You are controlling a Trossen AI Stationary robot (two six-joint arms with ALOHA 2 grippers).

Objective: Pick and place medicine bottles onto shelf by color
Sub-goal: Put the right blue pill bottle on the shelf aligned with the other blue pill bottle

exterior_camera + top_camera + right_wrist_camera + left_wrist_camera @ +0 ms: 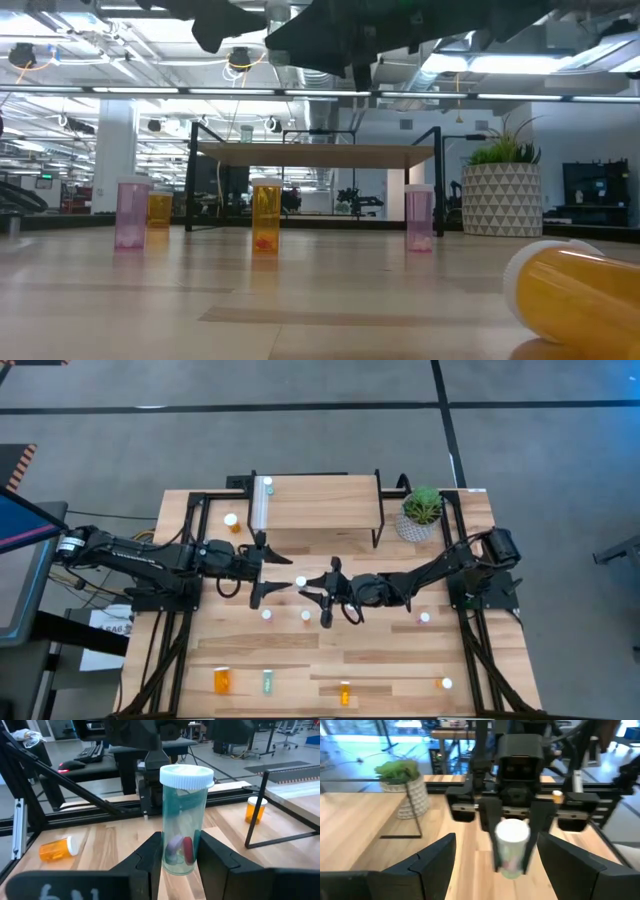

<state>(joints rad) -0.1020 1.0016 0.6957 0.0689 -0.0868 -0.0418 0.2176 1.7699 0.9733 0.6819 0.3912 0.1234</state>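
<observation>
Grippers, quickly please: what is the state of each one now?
Left gripper: open, holding nothing.
Right gripper: closed on a green medicine bottle, held upright.

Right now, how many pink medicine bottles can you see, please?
3: one pink bottle stands before the shelf toward its left, another toward its right, a third beyond its right end; others may be hidden.

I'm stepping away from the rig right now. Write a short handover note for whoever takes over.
Right gripper: shut on a green bottle, upright, mid-table.
Left gripper: open, facing it from close by, holding nothing.
Shelf: one green bottle standing at its left end; nothing else placed.
Left to do: shelve the held bottle, then the pink, orange and green ones scattered on the table, three orange on their sides.
</observation>
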